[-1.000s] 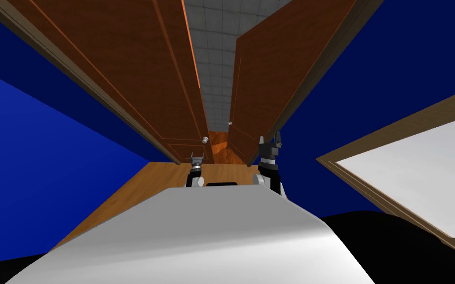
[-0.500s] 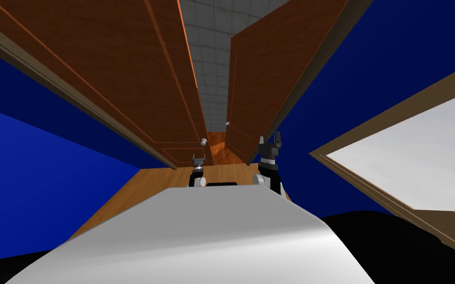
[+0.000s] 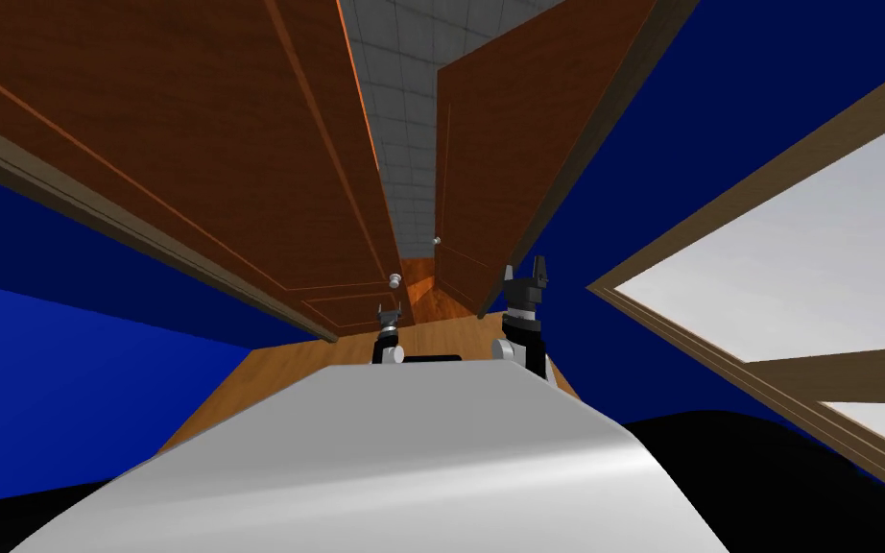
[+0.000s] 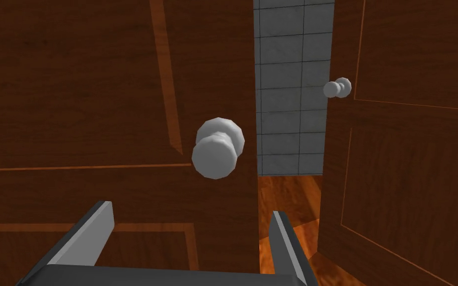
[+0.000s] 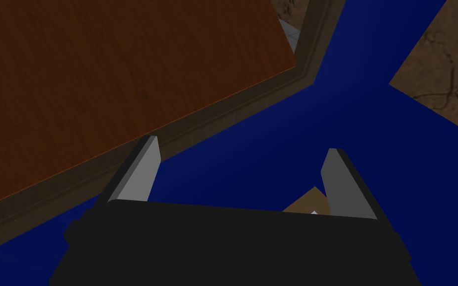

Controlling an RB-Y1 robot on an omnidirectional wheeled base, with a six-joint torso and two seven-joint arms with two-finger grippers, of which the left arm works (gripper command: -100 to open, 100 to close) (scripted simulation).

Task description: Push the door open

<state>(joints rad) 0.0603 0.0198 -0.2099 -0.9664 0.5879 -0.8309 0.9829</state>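
1. The door was a pair of brown wooden leaves right in front of me. The left leaf (image 3: 239,144) faced my left hand nearly square on. I'd expect a stiff, fairly heavy slab that swings on hinges and doesn't flex. It wasn't latched, so a steady shove should do.
2. The right leaf (image 3: 498,144) was already angled away, with the grey tiled wall (image 4: 292,99) showing in the gap between the leaves.
3. The left gripper (image 4: 191,208) had its fingers spread with nothing between them. It was aimed at the left leaf's lower panel, just below the knob. The right gripper (image 5: 242,145) was also spread and empty, up by the right leaf's outer edge and the door frame (image 5: 223,119).
4. The left leaf's knob (image 4: 218,148) was round and smooth, and I judged it too slippery for blade fingers. I'd push on the flat wood beside it instead, near the free edge, where leverage is best.
5. Hidden:
   - The hinges and the left leaf's top were cut off.
   - The space behind both leaves was out of sight, so I couldn't check for stops or obstacles.
   - I couldn't tell whether either set of fingertips was touching wood.
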